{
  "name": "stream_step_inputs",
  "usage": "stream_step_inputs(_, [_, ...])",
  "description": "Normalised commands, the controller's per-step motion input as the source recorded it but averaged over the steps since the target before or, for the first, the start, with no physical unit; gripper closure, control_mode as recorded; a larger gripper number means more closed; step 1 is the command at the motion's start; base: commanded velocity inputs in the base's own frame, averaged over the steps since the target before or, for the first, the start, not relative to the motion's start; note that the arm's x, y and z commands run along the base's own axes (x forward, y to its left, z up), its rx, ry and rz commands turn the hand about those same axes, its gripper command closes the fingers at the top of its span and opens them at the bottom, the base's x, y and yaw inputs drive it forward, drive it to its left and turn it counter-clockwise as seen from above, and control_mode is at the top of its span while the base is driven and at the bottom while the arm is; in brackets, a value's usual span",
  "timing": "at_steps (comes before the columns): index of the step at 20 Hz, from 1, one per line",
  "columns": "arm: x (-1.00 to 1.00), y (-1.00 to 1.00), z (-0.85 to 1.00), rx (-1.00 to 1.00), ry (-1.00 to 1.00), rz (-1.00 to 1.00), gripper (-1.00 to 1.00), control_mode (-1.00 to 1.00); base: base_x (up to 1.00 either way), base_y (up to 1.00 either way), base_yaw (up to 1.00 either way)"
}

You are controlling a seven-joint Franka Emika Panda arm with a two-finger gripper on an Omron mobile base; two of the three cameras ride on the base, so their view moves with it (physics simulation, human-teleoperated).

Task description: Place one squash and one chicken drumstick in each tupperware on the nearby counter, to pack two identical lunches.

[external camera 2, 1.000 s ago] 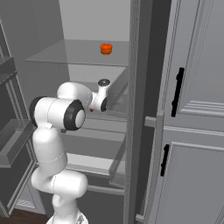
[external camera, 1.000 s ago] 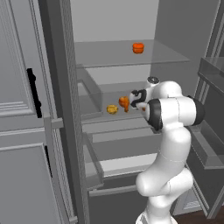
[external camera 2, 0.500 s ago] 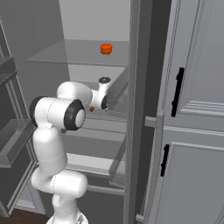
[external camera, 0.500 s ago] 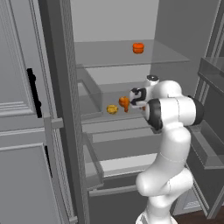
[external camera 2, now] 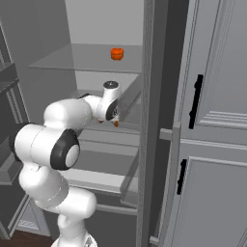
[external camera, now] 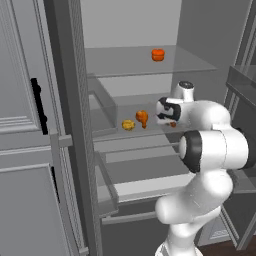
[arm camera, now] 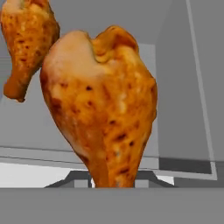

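Note:
A browned chicken drumstick (arm camera: 105, 100) hangs close before the hand camera, its narrow end running down between the hidden fingers. My gripper (external camera: 169, 120) is shut on it above the fridge's middle glass shelf (external camera: 150, 132). A sliver of that drumstick (external camera 2: 116, 123) shows orange under the hand in the right base view. Another chicken drumstick (external camera: 142, 118) stands further left on the same shelf, beside a small yellow squash (external camera: 128, 125). It also appears at the upper left of the hand view (arm camera: 26, 39). The tupperware and the counter are out of view.
An orange round item (external camera: 158, 55) sits on the upper glass shelf (external camera: 130, 62). A drawer (external camera: 107, 192) juts out below the middle shelf. The open fridge door's racks (external camera: 242, 95) stand to the right, and a grey panelled cabinet (external camera: 25, 150) to the left.
The hand has shifted slightly over the middle shelf. Nothing on the shelves has moved.

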Motion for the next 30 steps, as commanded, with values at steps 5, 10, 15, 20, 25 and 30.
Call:
stream_step_inputs(5, [-1.0,0.0,1.0,0.0,0.03,0.04,1.0,-1.0,0.0,0.0,0.0])
stream_step_inputs(10, [-1.0,0.35,0.4,0.0,0.01,0.0,1.0,-1.0,0.0,0.0,0.0])
stream_step_inputs(15, [-1.0,0.41,0.75,0.0,0.03,0.0,1.0,-1.0,0.0,0.0,0.0])
stream_step_inputs(20, [-1.0,0.17,0.83,0.0,0.01,0.05,1.0,-1.0,0.0,0.0,0.0])
stream_step_inputs(25, [-1.0,0.13,0.06,0.0,0.0,0.1,1.0,-1.0,0.0,0.0,0.0])
stream_step_inputs(30, [-0.8,0.08,-0.19,0.0,0.0,0.04,1.0,-1.0,0.0,0.0,0.0])
